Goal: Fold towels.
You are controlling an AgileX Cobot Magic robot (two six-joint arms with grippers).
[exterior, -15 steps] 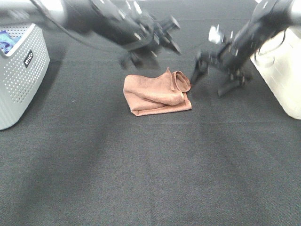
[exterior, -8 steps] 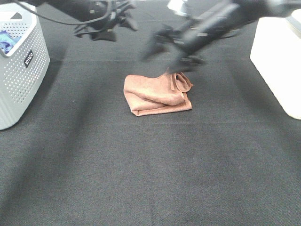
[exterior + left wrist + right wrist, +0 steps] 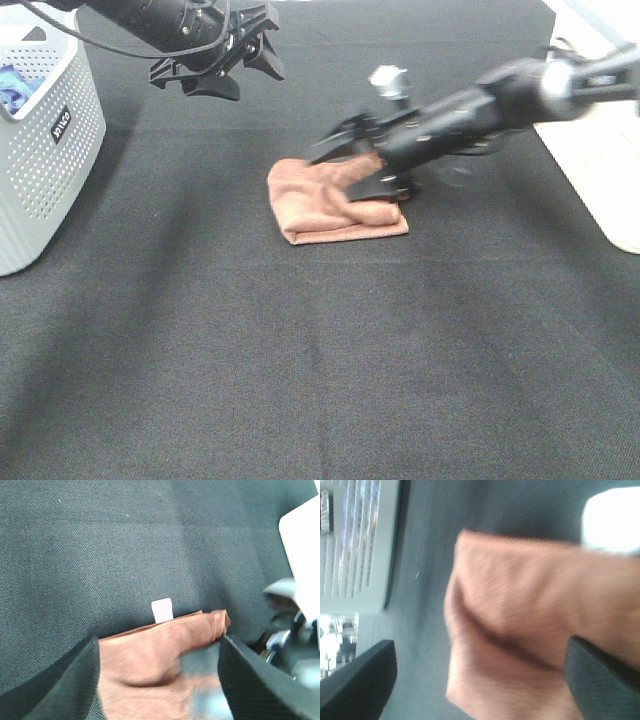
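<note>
Mid-fold, we judge: our right fingers [image 3: 360, 680] spread wide over the bunched brown towel [image 3: 320, 205] on the tabletop [image 3: 300, 350], holding nothing. Our left fingers [image 3: 65, 685] are open, empty and well apart. Next, we likely pinch an edge.

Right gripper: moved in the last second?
Yes. The right gripper moved away from the white bin, from beside the towel to over it.

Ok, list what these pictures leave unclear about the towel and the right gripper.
- Exterior high: motion blur smears the right gripper, so its contact with the towel is unreadable.
- Exterior high: the right arm hides part of the towel.
- Right wrist: blur erases the towel's stitching.
- Left wrist: the frame edge cuts the towel off.
</note>
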